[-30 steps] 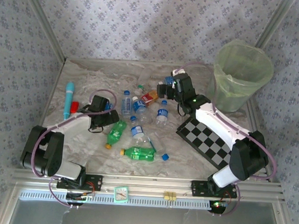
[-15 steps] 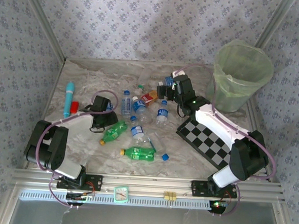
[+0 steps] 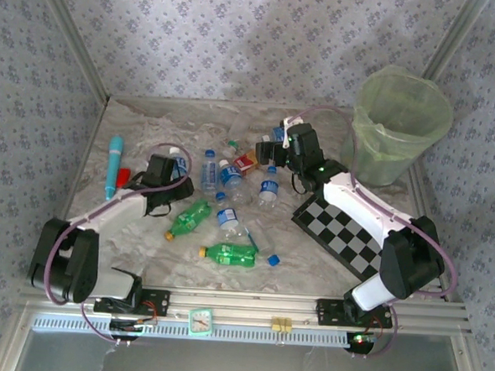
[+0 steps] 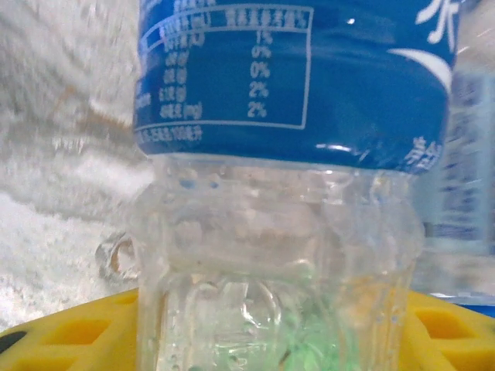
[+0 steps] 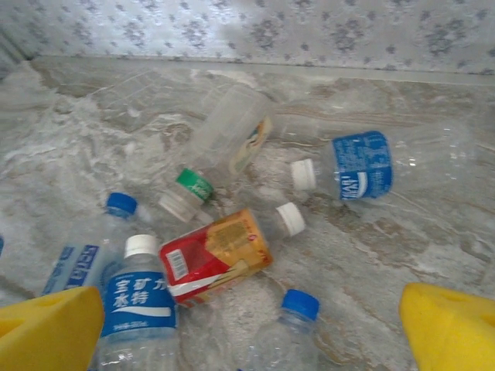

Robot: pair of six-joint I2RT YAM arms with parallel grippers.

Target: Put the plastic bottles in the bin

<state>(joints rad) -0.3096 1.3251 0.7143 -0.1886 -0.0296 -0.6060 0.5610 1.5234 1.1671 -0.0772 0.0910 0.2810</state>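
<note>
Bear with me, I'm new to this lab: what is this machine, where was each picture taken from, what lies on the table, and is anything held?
These are two robot arms bolted at the near edge of a table, each ending in a yellow-tipped two-finger gripper. The wide picture comes from a fixed camera above and behind them; the other two come from cameras on the wrists. Many small plastic bottles lie scattered, mostly clear with blue labels, plus two green bottles, a red-labelled bottle, a turquoise tube and a checkerboard. A pale-green bin stands at the far right corner. The left gripper is closed on a clear blue-labelled bottle, seen very close by its wrist camera. The right gripper is open above the far bottles, holding nothing.
</note>
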